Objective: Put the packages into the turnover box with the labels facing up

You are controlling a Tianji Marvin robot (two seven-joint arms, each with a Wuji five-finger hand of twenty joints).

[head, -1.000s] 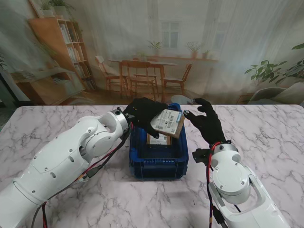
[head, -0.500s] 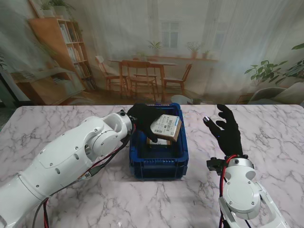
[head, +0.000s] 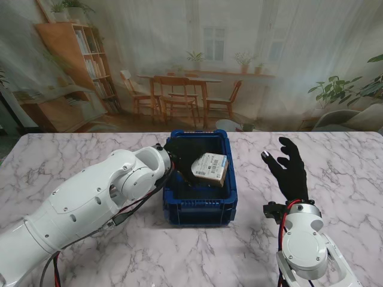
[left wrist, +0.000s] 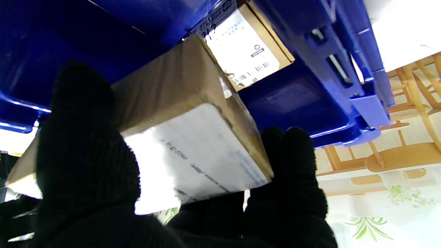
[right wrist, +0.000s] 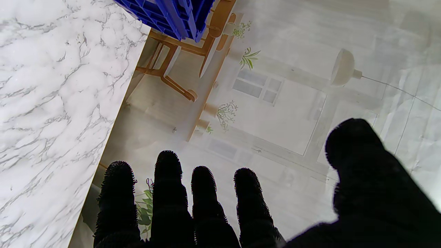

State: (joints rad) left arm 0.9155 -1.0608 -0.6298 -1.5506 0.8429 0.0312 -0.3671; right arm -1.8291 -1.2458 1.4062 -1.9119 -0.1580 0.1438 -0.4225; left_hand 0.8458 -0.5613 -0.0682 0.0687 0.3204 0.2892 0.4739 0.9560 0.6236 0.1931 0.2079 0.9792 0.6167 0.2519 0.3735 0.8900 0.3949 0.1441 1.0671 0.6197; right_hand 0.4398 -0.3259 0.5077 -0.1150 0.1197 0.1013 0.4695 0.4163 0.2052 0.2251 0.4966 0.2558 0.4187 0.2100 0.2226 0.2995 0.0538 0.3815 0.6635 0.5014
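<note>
Between the two arms on the marble table [head: 78, 156] sits the blue turnover box [head: 201, 206], and the change over the last second centres on it. One second ago both hands met over the box with a cardboard package between them. Since then the right hand [head: 289, 168] has pulled away to the box's right side and now hovers over bare table, fingers spread, holding nothing; its wrist view shows its own fingers [right wrist: 168, 193] against the backdrop, the table and a corner of the box. The left hand [left wrist: 89, 179] has meanwhile dropped from over the rim down into the box and is now mostly in view over the wall. It grips the package [head: 210, 168], thumb on one side and fingers on the other, with the white label turned upward and the package tilted. Just beyond its fingertips, a second package [left wrist: 246, 48] already lies on the box floor, label up. The handover looks finished, and what probably remains is for the left hand to level the package, set it down and let go.
</note>
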